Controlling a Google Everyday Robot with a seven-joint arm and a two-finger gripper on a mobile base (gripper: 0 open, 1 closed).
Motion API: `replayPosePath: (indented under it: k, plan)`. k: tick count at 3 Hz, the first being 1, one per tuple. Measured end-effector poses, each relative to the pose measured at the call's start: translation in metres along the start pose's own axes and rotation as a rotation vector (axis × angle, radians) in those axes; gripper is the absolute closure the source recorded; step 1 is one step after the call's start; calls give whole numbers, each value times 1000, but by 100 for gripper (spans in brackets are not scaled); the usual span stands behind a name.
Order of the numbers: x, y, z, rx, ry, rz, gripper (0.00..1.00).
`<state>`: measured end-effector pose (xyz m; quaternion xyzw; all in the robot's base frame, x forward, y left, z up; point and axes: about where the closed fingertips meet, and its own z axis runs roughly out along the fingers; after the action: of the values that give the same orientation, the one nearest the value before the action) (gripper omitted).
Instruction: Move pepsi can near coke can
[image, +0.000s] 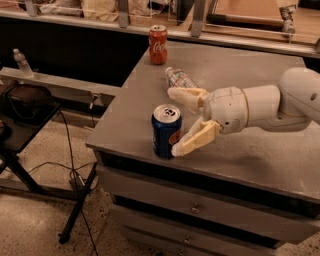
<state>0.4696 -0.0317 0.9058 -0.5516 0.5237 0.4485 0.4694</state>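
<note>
two cans stand on the grey cabinet top (260, 155). one pepsi can (166, 131), blue, is upright near the front left edge, its round logo partly hidden. one coke can (158, 45), red with white script, is upright at the far edge, well apart. one clear bottle (180, 78) lies between them. the gripper (173, 120) is just right of the pepsi can, spread wide and holding nothing, its lower finger (197, 139) at the can's side.
</note>
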Motion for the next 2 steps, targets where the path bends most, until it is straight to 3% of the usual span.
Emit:
replayPosePath:
  k: [2]
  plan:
    - [-3, 1, 10, -30, 16, -2, 11]
